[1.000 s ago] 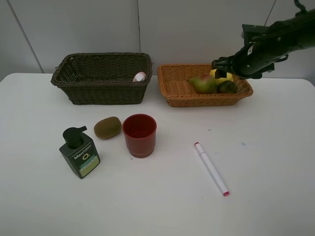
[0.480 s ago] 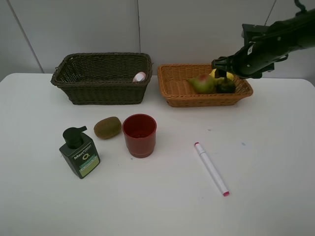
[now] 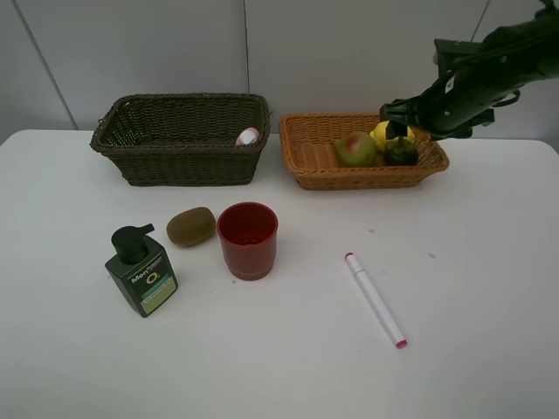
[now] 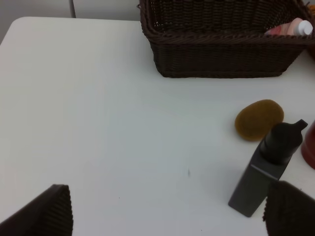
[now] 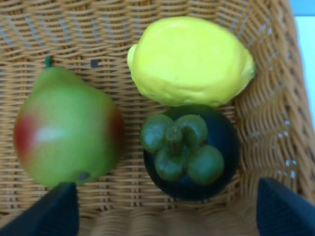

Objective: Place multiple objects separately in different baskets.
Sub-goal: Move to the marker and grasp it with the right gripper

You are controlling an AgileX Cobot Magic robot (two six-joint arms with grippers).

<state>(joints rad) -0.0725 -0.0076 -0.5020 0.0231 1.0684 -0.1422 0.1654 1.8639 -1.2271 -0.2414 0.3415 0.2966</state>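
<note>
The light orange basket (image 3: 306, 157) holds the green-red pear (image 3: 355, 149) (image 5: 66, 130), the yellow lemon (image 3: 384, 133) (image 5: 192, 59) and the dark mangosteen (image 3: 403, 154) (image 5: 189, 150). My right gripper (image 3: 398, 122) (image 5: 172, 216) hovers open just above them, holding nothing. The dark basket (image 3: 179, 148) (image 4: 221, 49) contains the pink bottle (image 3: 248, 136) (image 4: 290, 27). On the table lie the kiwi (image 3: 190, 226) (image 4: 259, 119), red cup (image 3: 248, 239), pump bottle (image 3: 141, 271) (image 4: 268, 167) and marker (image 3: 376, 299). My left gripper (image 4: 167, 216) is open over bare table, left of the pump bottle.
Both baskets stand side by side at the back of the white table (image 3: 472, 262). A grey wall rises behind them. The left arm does not show in the exterior high view.
My right arm has lifted slightly up and to the right over the orange basket. The pear has shifted a little to the left. The left side is unchanged.
</note>
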